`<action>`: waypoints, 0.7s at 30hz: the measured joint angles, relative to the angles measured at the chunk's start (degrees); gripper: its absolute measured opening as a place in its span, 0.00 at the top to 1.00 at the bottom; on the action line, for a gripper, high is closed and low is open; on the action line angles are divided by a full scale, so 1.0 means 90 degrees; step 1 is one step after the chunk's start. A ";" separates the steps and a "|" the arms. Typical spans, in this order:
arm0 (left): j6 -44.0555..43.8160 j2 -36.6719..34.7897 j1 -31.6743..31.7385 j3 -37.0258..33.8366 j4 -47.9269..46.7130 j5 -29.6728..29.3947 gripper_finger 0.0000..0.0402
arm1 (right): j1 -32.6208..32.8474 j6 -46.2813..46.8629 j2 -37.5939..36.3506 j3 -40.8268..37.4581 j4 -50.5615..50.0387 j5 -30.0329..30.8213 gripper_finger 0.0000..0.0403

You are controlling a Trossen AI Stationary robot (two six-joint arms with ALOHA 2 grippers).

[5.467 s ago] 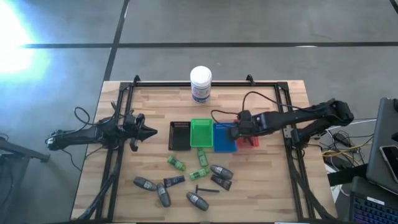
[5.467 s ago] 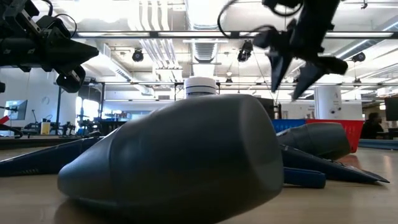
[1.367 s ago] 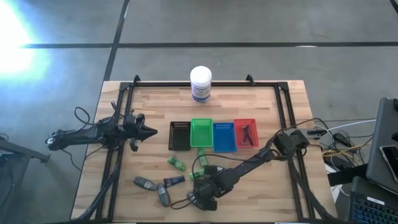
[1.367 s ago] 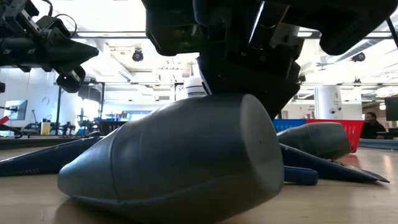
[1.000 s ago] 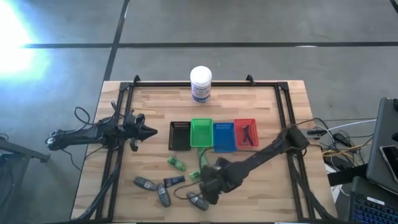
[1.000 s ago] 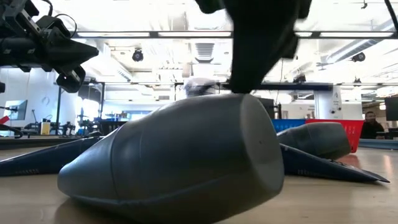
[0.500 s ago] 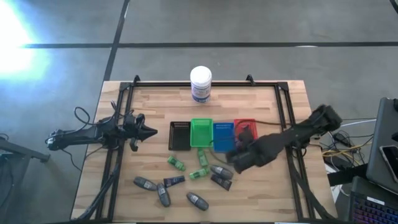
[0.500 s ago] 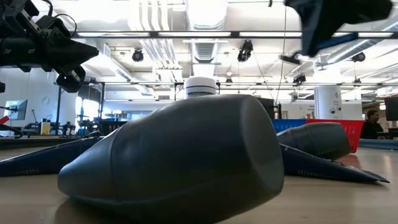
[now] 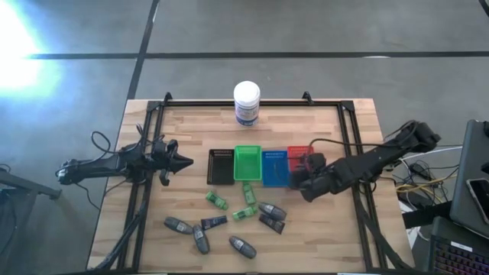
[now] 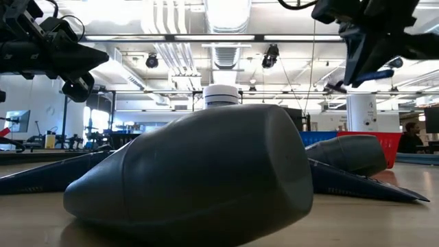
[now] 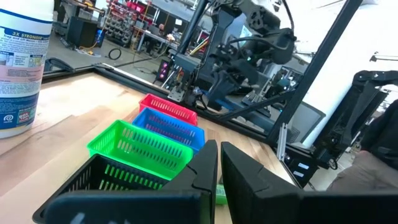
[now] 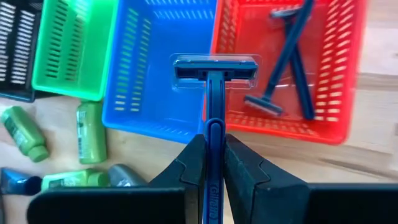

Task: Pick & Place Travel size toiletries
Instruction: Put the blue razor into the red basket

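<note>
Holding a dark blue disposable razor [image 12: 211,93] by its handle, the right gripper [image 9: 306,182] hangs above the table [image 9: 191,130], over the front edge of the blue basket [image 12: 163,74] and the red basket [image 12: 348,81]. Its two fingers are closed tight on the handle, and the razor head points out past the fingertips, over the border between these two baskets. Two more razors [image 12: 289,62] lie crossed inside the red basket.

Four small baskets stand in a row near the middle of the table: the black basket [image 9: 221,166], the green basket [image 9: 247,163], then the blue one and the red one toward the right edge.

The other toiletries lie on the wood between this row and the front edge. The green mini bottles [image 9: 216,200] are nearest to the baskets; one of them touches the front of the green basket. The grey oval bottles [image 9: 178,225] and the dark navy tubes [image 9: 213,221] are spread closer to the front edge.

A large white jar with a blue label [image 9: 247,102] stands upright at the back edge.

The left gripper [image 9: 177,161] waits near the left edge, well apart from the toiletries, with its fingers almost together and nothing between them.
</note>
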 joint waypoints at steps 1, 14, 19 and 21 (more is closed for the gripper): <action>0.0000 0.0000 -0.0002 0.0001 0.0000 -0.0001 0.94 | -0.0002 -0.0038 -0.0047 -0.0115 0.0152 0.0006 0.92; 0.0000 0.0000 -0.0002 0.0000 0.0000 -0.0001 0.94 | -0.0205 -0.0237 -0.0356 -0.0494 0.0443 0.0320 0.92; 0.0000 0.0000 0.0000 -0.0001 0.0000 -0.0001 0.94 | -0.0635 -0.0211 -0.0326 -0.0494 0.0471 0.0357 0.92; 0.0000 0.0000 -0.0002 0.0001 0.0000 -0.0001 0.94 | -0.0842 -0.0341 -0.0319 -0.0494 0.0477 0.0329 0.92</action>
